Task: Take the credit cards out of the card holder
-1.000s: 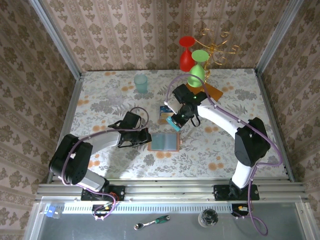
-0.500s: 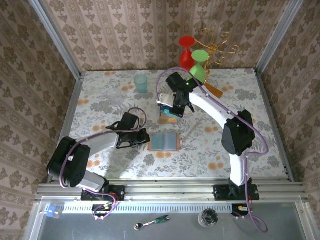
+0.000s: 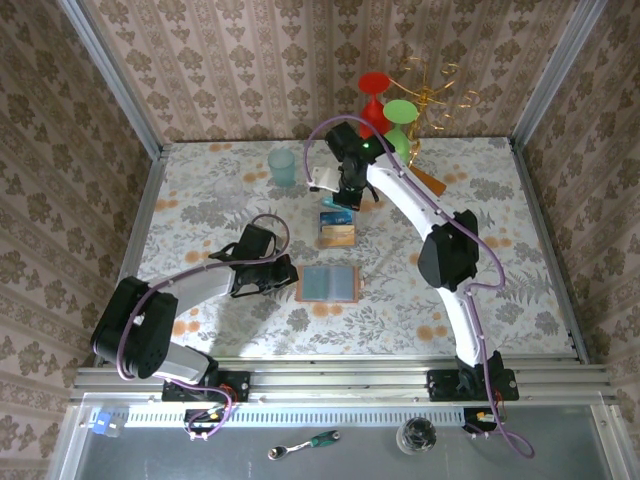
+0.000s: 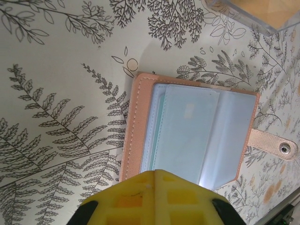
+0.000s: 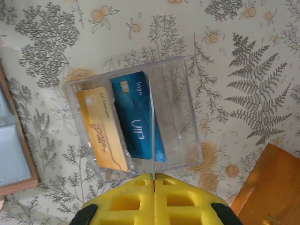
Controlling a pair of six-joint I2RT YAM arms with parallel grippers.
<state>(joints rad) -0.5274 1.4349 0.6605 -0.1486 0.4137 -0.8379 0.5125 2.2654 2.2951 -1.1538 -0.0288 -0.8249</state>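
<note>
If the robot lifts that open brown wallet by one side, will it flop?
Probably: the card holder is thin stitched leather opened out flat, so its free half would likely droop. Its strap tab may dangle too.

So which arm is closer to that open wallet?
Left. The left gripper sits beside the card holder; the right gripper hangs farther back, by the clear box.
</note>
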